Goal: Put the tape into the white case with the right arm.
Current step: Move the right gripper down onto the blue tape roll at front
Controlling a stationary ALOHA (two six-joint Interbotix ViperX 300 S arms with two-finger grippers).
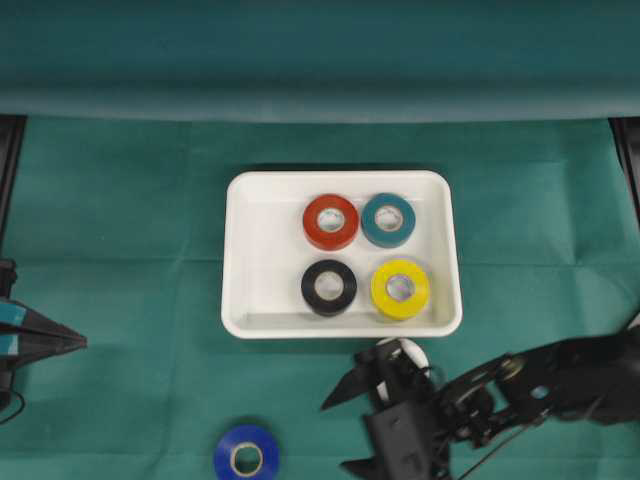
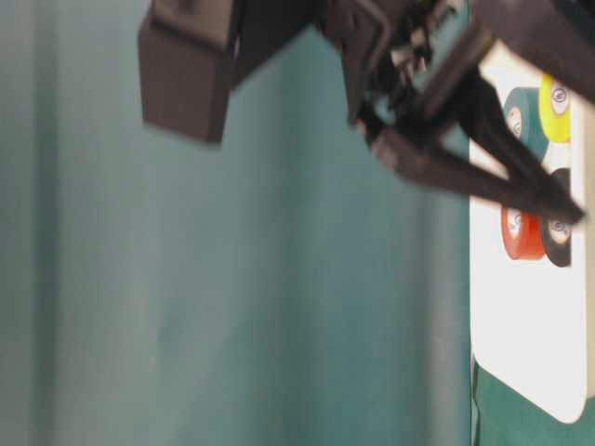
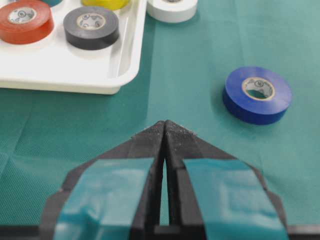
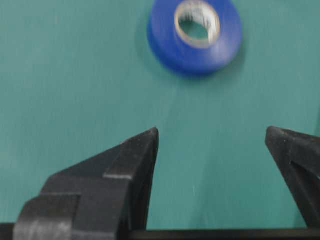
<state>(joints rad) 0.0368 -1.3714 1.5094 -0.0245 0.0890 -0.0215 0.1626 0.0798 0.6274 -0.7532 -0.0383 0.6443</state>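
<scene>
Case point(image 1: 240, 300): holds red, teal, black, yellow rolls. Blue tape point(image 1: 246, 455), white roll point(image 1: 408, 349) left on surface (outside case). My right gripper point(image 1: 343, 432): fingers wide apart, empty, near blue tape.

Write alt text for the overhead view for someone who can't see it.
A white case on green cloth holds red, teal, black and yellow tape rolls. The open right gripper reaches toward a blue roll outside it.

Green cloth point(image 1: 120, 250) over the table, creased.
</scene>
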